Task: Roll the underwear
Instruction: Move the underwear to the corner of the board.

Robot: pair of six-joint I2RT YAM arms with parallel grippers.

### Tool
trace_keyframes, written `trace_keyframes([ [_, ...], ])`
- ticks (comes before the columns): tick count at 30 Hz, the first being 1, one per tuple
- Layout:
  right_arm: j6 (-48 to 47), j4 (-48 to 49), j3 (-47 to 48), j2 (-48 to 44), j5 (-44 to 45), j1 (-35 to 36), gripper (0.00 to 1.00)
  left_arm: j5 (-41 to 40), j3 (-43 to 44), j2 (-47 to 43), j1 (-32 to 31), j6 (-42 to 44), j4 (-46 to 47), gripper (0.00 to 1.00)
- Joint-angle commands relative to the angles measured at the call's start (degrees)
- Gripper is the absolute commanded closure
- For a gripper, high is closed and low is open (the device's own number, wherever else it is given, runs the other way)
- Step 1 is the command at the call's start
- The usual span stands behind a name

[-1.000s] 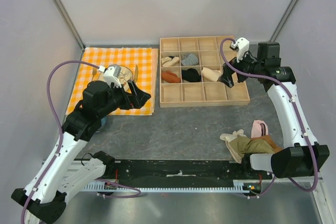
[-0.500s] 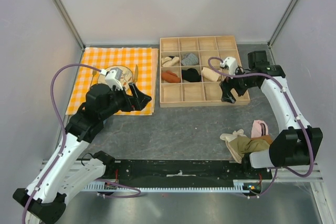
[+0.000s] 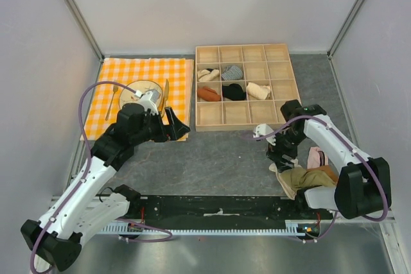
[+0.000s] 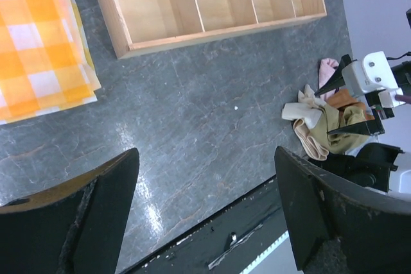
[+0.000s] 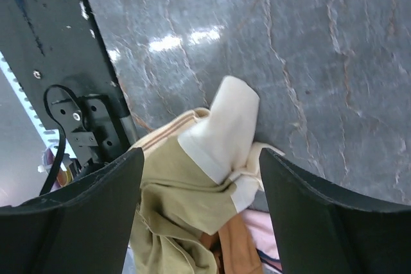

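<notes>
I see a dark grey, marble-veined counter (image 3: 218, 158) boxed in by pale matte walls (image 3: 192, 4). My right fingers (image 5: 70, 216) stand wide and empty over the underwear (image 5: 173, 197), crumpled soft olive cloth with a cream band. My left fingers (image 4: 83, 216) gape wide, well apart from it.

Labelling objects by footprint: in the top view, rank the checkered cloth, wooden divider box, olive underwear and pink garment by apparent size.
Largest: wooden divider box and checkered cloth, too alike to rank; the left arm covers part of the cloth.
Then: olive underwear.
Smallest: pink garment, partly hidden.
</notes>
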Motion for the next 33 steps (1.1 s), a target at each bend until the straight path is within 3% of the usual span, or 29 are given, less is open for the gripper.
trace_keyframes([
  [1, 5.2, 3.5, -1.1, -2.6, -0.6, 6.2, 0.20, 4.7, -1.4, -0.6, 0.3, -1.1, 0.1, 0.09],
  [4, 13.4, 10.6, -2.8, -4.0, 4.5, 11.1, 0.21, 6.3, -2.8, -1.9, 0.3, 0.6, 0.0, 0.09],
  [12, 16.5, 12.2, -0.9, 2.2, 10.3, 16.2, 0.34, 8.8, -5.0, -8.5, 0.3, 3.6, -3.8, 0.09],
  [20, 17.7, 13.9, -2.3, 6.3, 17.0, 17.3, 0.46, 7.9, -10.5, -21.5, 0.3, -2.9, -9.0, 0.10],
  [29, 17.4, 12.9, -4.0, 6.5, 18.4, 18.1, 0.57, 6.7, -13.4, -22.4, 0.3, -7.1, -7.0, 0.10],
  [32, 16.9, 12.6, -4.7, 6.7, 19.0, 18.0, 0.68, 6.7, -12.0, -19.3, 0.3, -6.2, -6.6, 0.10],
  [33, 16.9, 12.1, -4.7, 6.7, 18.9, 18.1, 0.77, 6.7, -11.2, -18.0, 0.3, -6.0, -6.4, 0.10],
])
